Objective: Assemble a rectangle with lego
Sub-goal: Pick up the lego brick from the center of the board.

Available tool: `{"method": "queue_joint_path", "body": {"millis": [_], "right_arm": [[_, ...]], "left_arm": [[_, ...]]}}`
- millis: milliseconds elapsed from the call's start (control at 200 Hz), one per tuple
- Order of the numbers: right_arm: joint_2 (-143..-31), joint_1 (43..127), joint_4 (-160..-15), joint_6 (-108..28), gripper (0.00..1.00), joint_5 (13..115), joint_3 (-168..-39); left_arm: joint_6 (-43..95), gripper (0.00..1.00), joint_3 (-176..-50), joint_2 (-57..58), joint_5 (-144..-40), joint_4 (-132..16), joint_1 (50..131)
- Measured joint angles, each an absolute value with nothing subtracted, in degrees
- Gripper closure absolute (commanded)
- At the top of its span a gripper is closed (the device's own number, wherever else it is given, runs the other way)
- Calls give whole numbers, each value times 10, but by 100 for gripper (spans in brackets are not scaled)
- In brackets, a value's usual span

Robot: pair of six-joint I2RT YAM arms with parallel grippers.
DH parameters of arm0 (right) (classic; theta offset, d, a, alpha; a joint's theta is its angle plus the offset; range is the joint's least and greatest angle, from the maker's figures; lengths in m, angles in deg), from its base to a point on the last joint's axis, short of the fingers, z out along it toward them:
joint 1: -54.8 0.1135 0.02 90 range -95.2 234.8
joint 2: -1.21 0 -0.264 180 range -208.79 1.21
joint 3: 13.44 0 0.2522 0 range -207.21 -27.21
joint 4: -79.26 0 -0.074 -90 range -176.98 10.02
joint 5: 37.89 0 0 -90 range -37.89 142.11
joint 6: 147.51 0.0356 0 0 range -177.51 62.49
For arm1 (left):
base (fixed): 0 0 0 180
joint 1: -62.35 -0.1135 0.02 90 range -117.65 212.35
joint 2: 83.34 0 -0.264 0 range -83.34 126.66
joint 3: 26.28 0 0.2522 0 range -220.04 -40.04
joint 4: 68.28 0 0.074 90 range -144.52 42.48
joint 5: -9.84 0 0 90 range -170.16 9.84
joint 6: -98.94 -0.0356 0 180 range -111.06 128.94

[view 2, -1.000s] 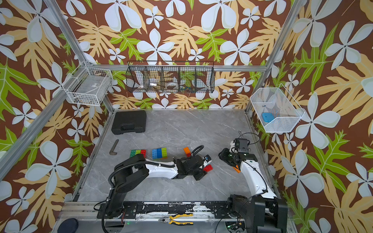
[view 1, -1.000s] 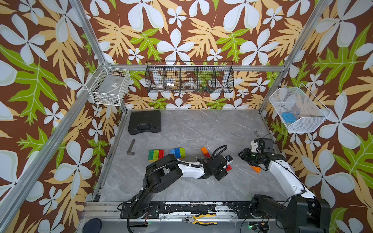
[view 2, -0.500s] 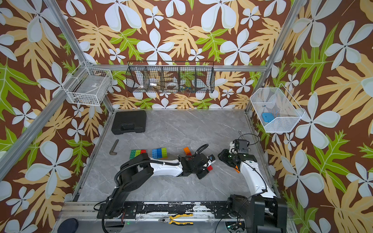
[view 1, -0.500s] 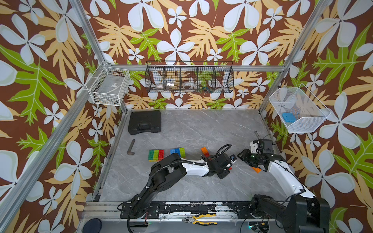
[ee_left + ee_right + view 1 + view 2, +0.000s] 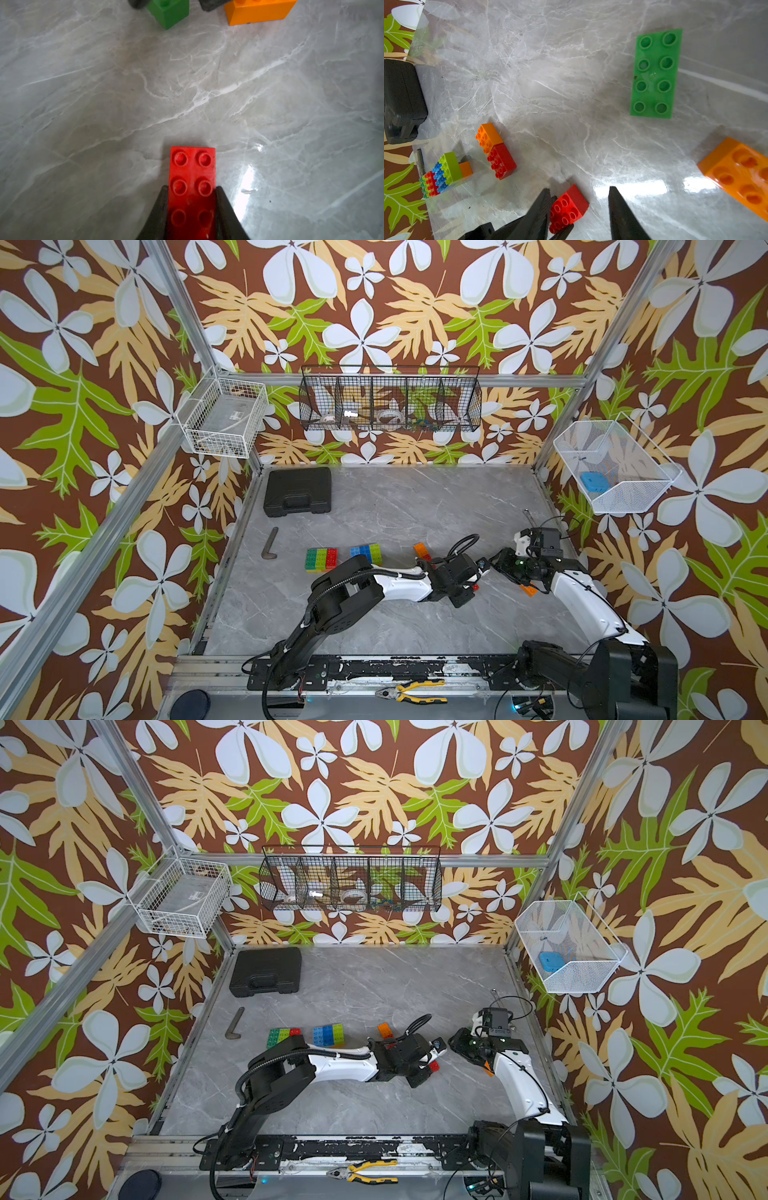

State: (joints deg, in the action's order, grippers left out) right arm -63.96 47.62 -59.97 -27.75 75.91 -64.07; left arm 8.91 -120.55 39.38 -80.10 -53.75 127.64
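My left gripper is shut on a red lego brick, which lies studs up on the grey table; the brick also shows in both top views. My right gripper is open just to the right of it, facing the held red brick. A green brick and an orange brick lie loose near the right gripper. Further left are an orange and red pair, a blue and lime block and a green, lime and red block.
A black case sits at the back left of the table. A bent metal key lies near the left edge. Pliers rest on the front rail. Wire baskets hang on the walls.
My left gripper has reached a little further right and its jaws have closed on the red brick. The right gripper has barely moved and stays open.
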Motion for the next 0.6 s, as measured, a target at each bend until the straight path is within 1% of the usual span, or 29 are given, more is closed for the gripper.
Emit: {"method": "queue_joint_path", "body": {"millis": [160,285,480,601], "right_arm": [[-642,476,-600,-278,56,759,-641],[-644,476,-600,-278,56,759,-643],[-651,478,-611,-277,57,763,-644],[-663,499,-619,-269,57,761,-640]], "left_arm": [[87,83,-1206,386,-803,-524,1275],[81,83,-1199,347,-804,-516,1262],[46,84,-1151,252,-804,-510,1201],[16,85,-1141,231,-812,-496,1158]]}}
